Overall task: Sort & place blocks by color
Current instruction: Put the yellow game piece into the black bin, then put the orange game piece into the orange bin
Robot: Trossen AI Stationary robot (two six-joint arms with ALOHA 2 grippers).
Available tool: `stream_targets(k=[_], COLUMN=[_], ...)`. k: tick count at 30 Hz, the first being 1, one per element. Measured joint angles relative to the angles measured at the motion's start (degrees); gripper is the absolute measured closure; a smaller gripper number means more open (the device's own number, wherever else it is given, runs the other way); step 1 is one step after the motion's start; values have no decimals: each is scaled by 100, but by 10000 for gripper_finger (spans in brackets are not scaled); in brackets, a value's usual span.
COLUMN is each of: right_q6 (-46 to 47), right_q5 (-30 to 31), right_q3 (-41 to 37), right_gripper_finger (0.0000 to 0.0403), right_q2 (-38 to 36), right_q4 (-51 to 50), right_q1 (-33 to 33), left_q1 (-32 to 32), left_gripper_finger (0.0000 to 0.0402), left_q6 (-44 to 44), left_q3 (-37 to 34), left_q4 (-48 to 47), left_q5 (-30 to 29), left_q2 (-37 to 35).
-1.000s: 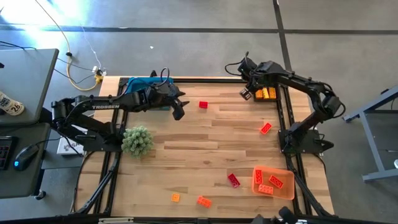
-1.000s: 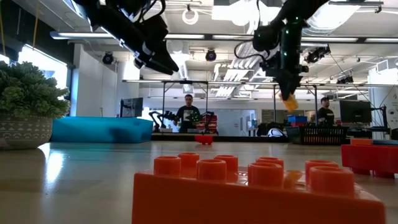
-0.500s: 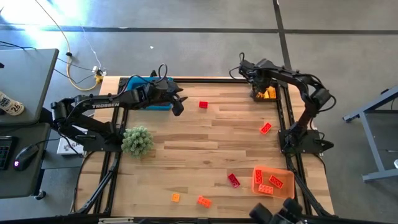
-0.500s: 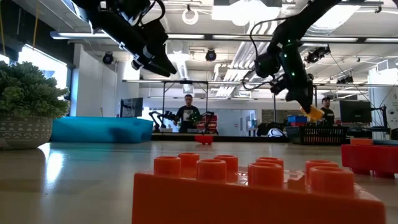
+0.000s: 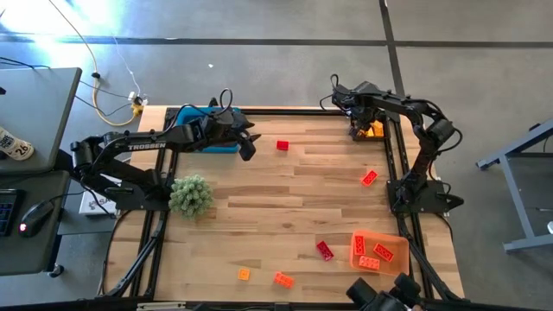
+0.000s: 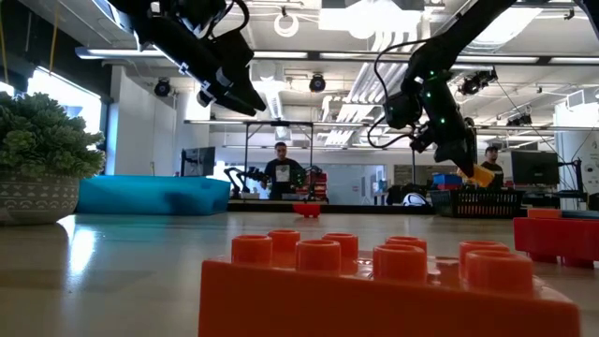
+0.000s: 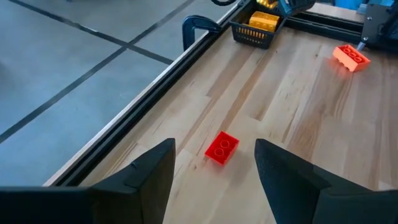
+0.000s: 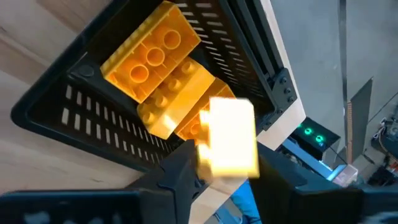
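My right gripper hangs over the black basket at the table's far right corner, shut on a yellow block. Other yellow blocks lie in the basket. My left gripper is open in the air next to the blue tray, with a red block flat on the table below and beyond its fingers. Further red blocks and orange blocks lie loose on the table. The orange tray holds several blocks. My right gripper pinches the yellow block between its two fingers. It comes from above, slanting down toward the basket. The block is lifted clear and shows at the fingers' free ends, above the yellow blocks in the basket.
A green spiky plant ball stands near the table's left edge. A black rail frames the table. An orange block lies close before the low camera. People stand in the room behind. The wood in the table's middle is bare.
My right gripper has carried the yellow block toward the table's far right corner, from beside the black basket to over it, and has sunk lower and tipped toward the basket. Most of that move came early; lately it has crept only a little.
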Motion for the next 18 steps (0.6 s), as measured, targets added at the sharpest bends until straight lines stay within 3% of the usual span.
stream_targets(k=[9,18], right_q6=[180,1089], right_q5=[0,-288], right_q3=[0,0], right_gripper_finger=[234,230], right_q2=[0,-175], right_q4=[-280,-872], right_q1=[98,433], left_q1=[-4,-4], left_gripper_finger=[194,195], left_q6=[-16,-16], left_q3=[0,0], left_q4=[0,-4], left_q5=[35,39], left_q2=[0,0])
